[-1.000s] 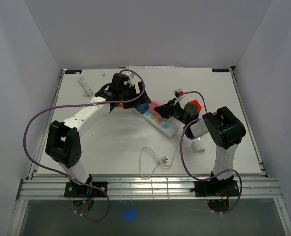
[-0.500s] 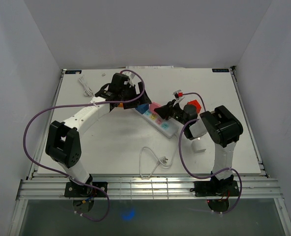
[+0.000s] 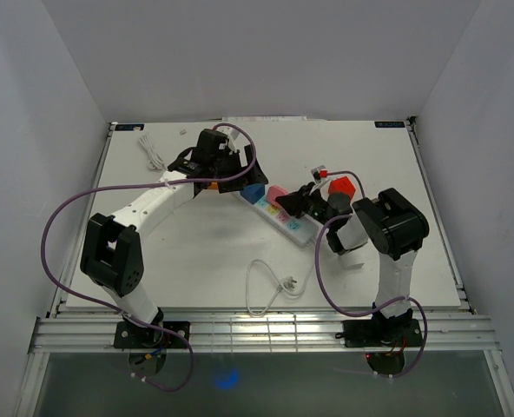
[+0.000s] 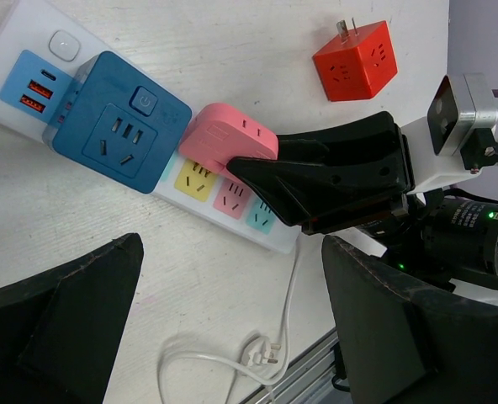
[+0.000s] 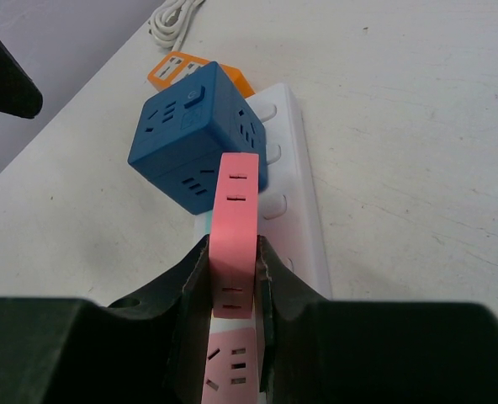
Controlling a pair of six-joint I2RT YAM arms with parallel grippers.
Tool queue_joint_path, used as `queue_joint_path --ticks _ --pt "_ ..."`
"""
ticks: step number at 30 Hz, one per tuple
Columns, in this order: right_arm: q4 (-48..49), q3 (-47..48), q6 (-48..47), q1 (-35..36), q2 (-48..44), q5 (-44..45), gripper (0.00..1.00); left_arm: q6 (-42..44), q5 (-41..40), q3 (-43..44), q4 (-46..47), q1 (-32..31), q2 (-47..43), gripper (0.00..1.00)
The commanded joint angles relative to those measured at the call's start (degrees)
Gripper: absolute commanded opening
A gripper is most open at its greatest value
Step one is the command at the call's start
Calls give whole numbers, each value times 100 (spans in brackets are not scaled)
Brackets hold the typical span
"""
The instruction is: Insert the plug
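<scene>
While the left gripper (image 3: 242, 171) hangs with jaws wide apart over the far end of the strip (image 3: 285, 219), the right gripper (image 3: 292, 201) clamps the plug (image 3: 277, 192) mid-desk.

Left wrist: the plug (image 4: 228, 139) sits on the strip (image 4: 30, 29) just beside a blue cube (image 4: 119, 122); a red cube (image 4: 354, 61) lies apart.

Right wrist: 2 fingers (image 5: 190, 290) pinch the plug (image 5: 236, 227) by its sides.

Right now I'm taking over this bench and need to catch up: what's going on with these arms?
The right pincer is shut on a pink cube plug and holds it over the white power strip, right beside a blue cube that sits on the strip. Whether the pink one is seated cannot be told. The left pincer hangs open above the strip, holding nothing. A red cube lies loose on the table.
</scene>
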Motion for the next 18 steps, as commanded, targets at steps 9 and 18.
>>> queue_joint_path --ticks 9,18 --pt "2727 -705 -1053 240 -74 -17 8 90 287 99 76 17 93 98" --pt "2727 -1153 -1583 671 -470 299 8 143 445 -6 59 8 85 98"
